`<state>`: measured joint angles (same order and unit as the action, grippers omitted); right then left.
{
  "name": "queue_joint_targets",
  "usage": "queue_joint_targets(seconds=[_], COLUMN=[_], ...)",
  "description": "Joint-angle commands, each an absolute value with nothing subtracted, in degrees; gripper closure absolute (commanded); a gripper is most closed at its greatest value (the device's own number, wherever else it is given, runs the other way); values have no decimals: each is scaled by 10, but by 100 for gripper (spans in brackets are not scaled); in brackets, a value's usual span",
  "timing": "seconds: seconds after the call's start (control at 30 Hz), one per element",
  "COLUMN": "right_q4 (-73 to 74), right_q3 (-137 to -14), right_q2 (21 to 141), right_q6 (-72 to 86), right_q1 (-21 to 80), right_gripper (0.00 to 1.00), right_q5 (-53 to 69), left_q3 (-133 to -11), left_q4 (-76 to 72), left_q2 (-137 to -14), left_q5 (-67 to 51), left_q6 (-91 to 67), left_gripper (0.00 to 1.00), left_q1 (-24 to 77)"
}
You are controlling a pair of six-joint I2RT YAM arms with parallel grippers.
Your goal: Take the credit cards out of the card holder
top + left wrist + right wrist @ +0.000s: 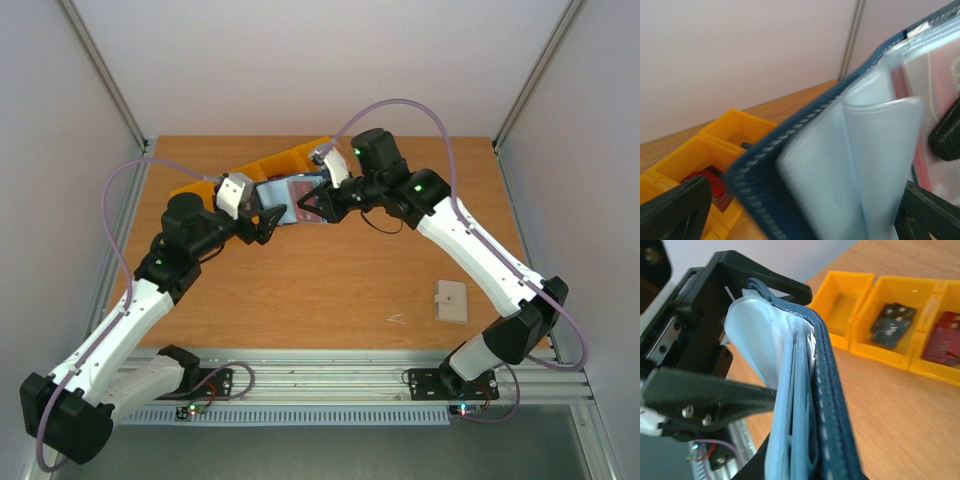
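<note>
Credit cards, at least one a thin red plastic rectangle [940,75], are sitting inside the clear, floppy sleeves of the dark navy folding card holder [285,195], which is hanging in the air just in front of the row of yellow plastic bins [215,186]. The right gripper [312,205] is clamping the holder's stitched cover, while the left gripper [268,222] is standing wide open around the sleeves. Each card is likely going to behave as a light, stiff, slick sheet while the sleeves are buckling softly, so pinching an exposed card edge at a sleeve mouth is looking safest.
</note>
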<state>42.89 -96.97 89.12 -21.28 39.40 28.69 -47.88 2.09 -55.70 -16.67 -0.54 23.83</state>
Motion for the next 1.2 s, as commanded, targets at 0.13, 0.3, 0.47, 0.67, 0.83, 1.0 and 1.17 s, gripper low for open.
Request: queue_joint_targets(seconds=[0.13, 0.3, 0.47, 0.67, 0.83, 1.0, 1.17], right_q4=[388, 385, 400, 349, 346, 324, 323], right_q3=[-931, -929, -928, -865, -853, -837, -838], right_q2=[835, 828, 822, 771, 771, 767, 766], right_q6=[-231, -242, -251, -223, -211, -194, -191], right_q1=[373, 372, 363, 286, 279, 279, 281], right_gripper=[99, 99, 79, 61, 62, 68, 77], right_q5=[517, 545, 559, 572, 552, 506, 454], left_q3=[-452, -455, -458, -454, -456, -456, -457], left_q4=[-105, -109, -114, -123, -127, -127, -128], left_q2=[-529, -529, -525, -517, -519, -518, -520], left_q5=[-456, -474, -494, -490, -500, -499, -517], left_q6=[-120, -147, -151, -149, -151, -155, -148], left_gripper=[11, 54, 99, 100, 100, 100, 100], left_q1=[195, 195, 194, 192, 192, 192, 192])
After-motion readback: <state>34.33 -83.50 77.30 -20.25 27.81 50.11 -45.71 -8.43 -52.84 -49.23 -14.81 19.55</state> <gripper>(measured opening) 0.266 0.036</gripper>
